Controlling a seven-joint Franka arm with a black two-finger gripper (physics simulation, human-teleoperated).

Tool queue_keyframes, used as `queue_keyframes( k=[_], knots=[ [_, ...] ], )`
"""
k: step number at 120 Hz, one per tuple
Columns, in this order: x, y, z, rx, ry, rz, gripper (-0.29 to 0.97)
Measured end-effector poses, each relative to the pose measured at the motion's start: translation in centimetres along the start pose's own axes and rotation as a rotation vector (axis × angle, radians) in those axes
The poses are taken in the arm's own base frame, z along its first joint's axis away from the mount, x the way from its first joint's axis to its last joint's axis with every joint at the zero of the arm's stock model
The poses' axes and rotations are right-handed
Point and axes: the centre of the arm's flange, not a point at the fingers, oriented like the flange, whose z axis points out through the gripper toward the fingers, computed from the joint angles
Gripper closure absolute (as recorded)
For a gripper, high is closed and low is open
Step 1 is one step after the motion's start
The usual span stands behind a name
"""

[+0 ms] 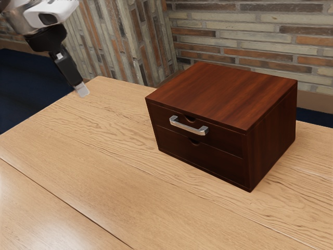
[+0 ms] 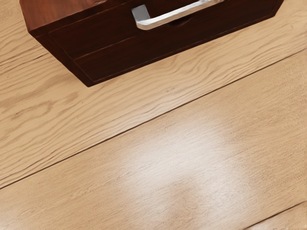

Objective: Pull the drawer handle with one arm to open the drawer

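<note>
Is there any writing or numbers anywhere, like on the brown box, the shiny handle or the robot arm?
No, there are no words, numbers or signs to read here.
The wooden drawer box is plain dark wood.
Its silver handle has no mark.
The table has wood grain but no writing.
The brick wall has no sign.
The tool has no label.

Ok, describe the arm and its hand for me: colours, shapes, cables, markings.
The arm ends in a rounded white shell with a dark oval recess, grey metal behind it. Below sits a black block, and the hand is slim and black, tipped in pale grey. I can make out no cables or markings.
</note>
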Motion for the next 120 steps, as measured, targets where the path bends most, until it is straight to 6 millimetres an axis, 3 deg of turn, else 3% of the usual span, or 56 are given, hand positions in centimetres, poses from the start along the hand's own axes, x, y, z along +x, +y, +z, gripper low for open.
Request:
queue_keyframes(
  k=[21, 32, 42, 48, 77, 85, 89, 94, 101, 110, 120],
  knots=[
    [0.1, -0.1, 0.2, -0.007, 0.000, 0.063, 0.00],
    [1.8, 2.6, 0.5, -0.030, 0.007, 0.147, 0.00],
    [3.7, 5.7, 4.0, -0.098, -0.047, 0.247, 0.00],
    [4.6, 6.3, 5.7, -0.115, -0.071, 0.323, 0.00],
    [7.0, 1.6, 13.1, -0.088, -0.089, 0.672, 0.00],
    [8.8, 0.2, 13.9, -0.045, -0.067, 0.762, 0.00],
    [10.6, 0.6, 13.7, -0.017, -0.045, 0.820, 0.00],
    [12.6, 2.4, 13.5, 0.004, -0.017, 0.906, 0.00],
    [14.4, 4.2, 13.7, 0.007, 0.021, 0.992, 0.00],
    [15.0, 4.1, 14.4, 0.005, 0.044, 1.048, 0.00],
    [15.8, 3.2, 17.0, -0.014, 0.041, 1.088, 0.00]
  ],
)
